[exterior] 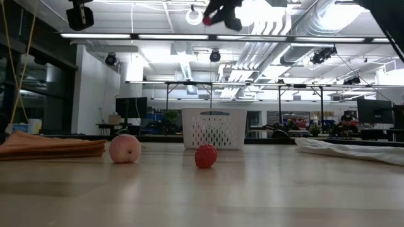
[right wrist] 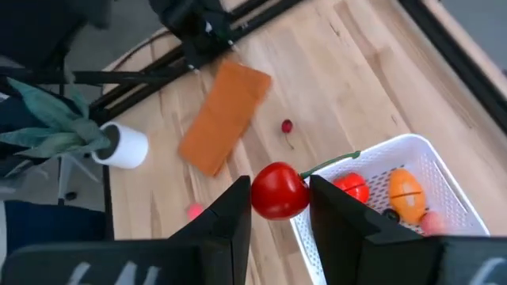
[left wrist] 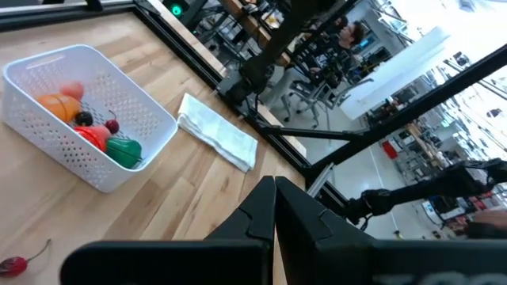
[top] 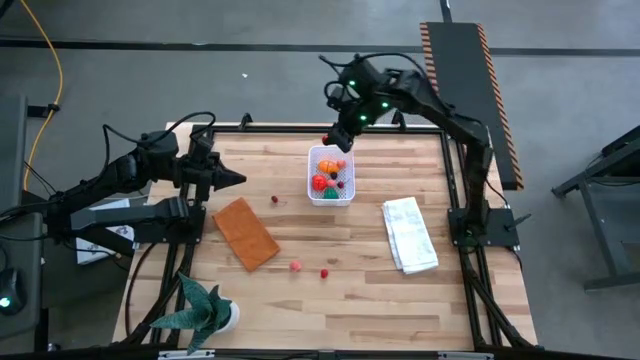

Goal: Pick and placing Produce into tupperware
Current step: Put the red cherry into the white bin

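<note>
Wood worktop [top: 400,290]: right tool [right wrist: 279,207] pinches red cherry [right wrist: 278,191] over tupperware's [top: 331,196] far rim, likely staged for drop; left tool [top: 238,179] shut, parked beside it.

From above, the dark right gripper [top: 332,139] covers the far rim of the white perforated plastic tub [top: 330,196], and the small red piece between its fingers is too tiny to identify there. At worktop height the tub's contents stay hidden behind its wall.
</note>
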`<control>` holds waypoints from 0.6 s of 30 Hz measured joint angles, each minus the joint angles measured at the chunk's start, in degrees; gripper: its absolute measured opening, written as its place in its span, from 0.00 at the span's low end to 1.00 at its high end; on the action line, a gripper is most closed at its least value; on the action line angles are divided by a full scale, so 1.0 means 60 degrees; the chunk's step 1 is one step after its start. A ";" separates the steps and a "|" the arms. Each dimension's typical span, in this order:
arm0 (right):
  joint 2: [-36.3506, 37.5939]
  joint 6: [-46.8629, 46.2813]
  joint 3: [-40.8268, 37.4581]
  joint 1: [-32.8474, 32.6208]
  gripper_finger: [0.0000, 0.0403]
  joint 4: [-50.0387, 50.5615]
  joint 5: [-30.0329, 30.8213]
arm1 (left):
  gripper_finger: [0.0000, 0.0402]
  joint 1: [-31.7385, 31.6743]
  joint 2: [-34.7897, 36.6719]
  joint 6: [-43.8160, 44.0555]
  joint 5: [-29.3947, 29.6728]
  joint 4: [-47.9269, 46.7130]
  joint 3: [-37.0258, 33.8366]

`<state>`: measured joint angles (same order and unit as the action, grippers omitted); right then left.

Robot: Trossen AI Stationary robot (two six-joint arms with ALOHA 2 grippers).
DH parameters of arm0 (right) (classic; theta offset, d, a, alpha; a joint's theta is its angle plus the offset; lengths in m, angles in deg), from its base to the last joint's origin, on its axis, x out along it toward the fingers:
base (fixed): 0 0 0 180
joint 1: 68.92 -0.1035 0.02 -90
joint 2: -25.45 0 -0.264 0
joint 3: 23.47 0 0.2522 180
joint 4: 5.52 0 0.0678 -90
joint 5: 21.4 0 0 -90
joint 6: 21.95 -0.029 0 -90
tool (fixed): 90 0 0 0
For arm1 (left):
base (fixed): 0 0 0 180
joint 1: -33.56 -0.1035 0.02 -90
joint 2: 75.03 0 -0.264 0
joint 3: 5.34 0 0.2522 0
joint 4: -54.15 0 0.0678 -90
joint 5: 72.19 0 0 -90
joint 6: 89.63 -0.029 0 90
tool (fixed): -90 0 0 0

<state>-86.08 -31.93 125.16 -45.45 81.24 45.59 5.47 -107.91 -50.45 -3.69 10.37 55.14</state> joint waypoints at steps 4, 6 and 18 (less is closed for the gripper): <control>-0.0594 -0.0004 0.0000 0.0174 0.23 0.0060 -0.0030 | 0.00 0.0003 0.0000 -0.0014 0.0003 -0.0003 0.0000; -0.0853 -0.0006 0.0000 0.0189 0.23 0.0218 0.0026 | 0.00 0.0003 0.0000 -0.0018 0.0003 -0.0004 0.0000; -0.2363 0.0673 0.0000 0.0149 0.23 0.0764 0.0165 | 0.00 0.0003 0.0000 0.0011 0.0010 -0.0014 0.0000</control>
<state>-100.26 -27.89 125.16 -44.56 85.83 46.58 5.49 -107.91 -50.38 -3.63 10.29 55.14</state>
